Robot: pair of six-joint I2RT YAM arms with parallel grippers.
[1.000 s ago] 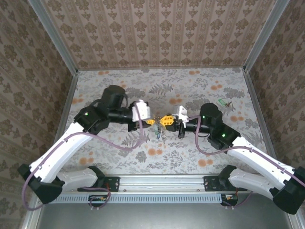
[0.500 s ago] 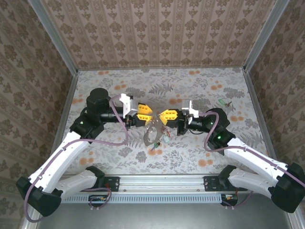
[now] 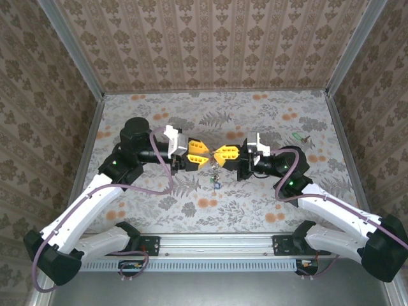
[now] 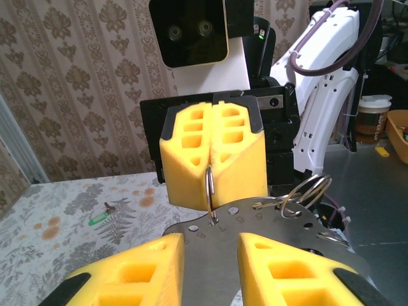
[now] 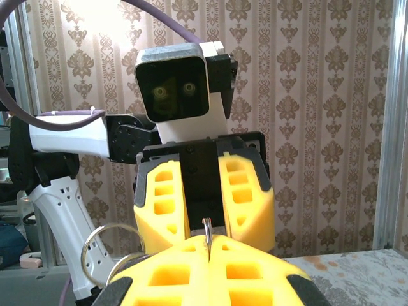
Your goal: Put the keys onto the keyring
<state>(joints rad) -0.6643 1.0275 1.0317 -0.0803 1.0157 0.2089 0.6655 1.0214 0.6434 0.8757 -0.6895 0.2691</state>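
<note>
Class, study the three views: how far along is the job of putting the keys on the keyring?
Done: a few keys seem to hang already below the meeting fingers. In hand: the right fingers are shut on the keyring, held edge-on, with the left fingers apart just opposite. Left: a green key lies on the table near the right back corner, not yet threaded.

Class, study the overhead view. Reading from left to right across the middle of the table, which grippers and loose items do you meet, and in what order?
left gripper → right gripper → green key
</note>
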